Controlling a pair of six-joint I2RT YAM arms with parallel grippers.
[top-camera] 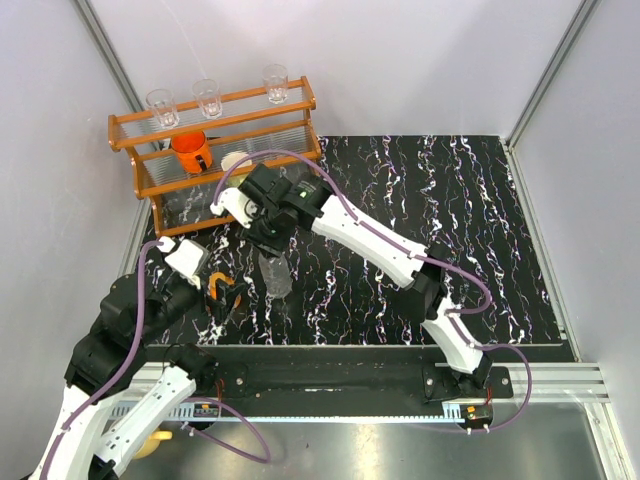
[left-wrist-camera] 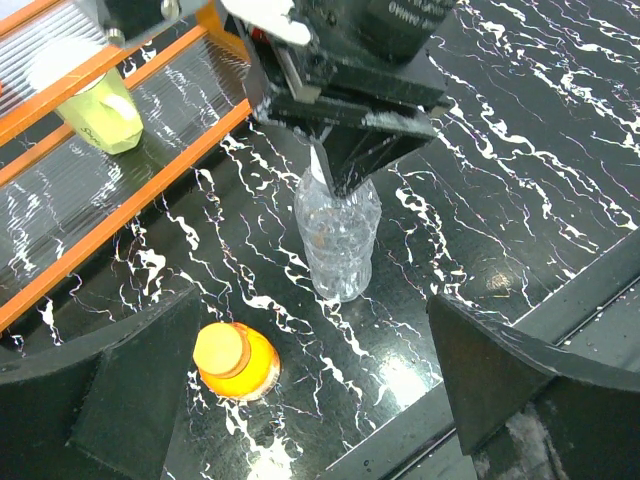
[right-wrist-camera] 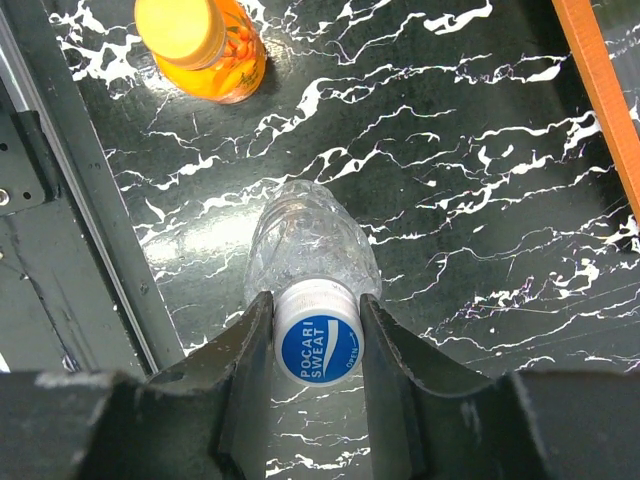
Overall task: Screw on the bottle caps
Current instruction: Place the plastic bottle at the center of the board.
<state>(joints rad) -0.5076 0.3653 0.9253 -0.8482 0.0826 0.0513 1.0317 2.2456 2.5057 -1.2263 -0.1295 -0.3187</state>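
Right gripper (right-wrist-camera: 315, 318) pinches blue cap (right-wrist-camera: 316, 345) atop clear bottle (right-wrist-camera: 310, 235), mid-table; capped orange bottle (right-wrist-camera: 205, 45) at its 9 o'clock. Left gripper (left-wrist-camera: 315, 395) gapes empty. Risk: unbraced bottle spins or tips under twist; cap cross-threads.

The black, white-veined table (top-camera: 450, 220) carries an upright clear bottle (right-wrist-camera: 310, 240), its blue-and-white cap (right-wrist-camera: 316, 345) pinched between the fingers (right-wrist-camera: 245, 350) of the right gripper (right-wrist-camera: 316, 300). A squat orange bottle (left-wrist-camera: 238, 362) stands well below the wide-spread fingers (left-wrist-camera: 130, 390) of the left gripper (left-wrist-camera: 312, 300). An orange rack (top-camera: 215, 150) sits at the table's far left corner, beyond both pairs of fingers.
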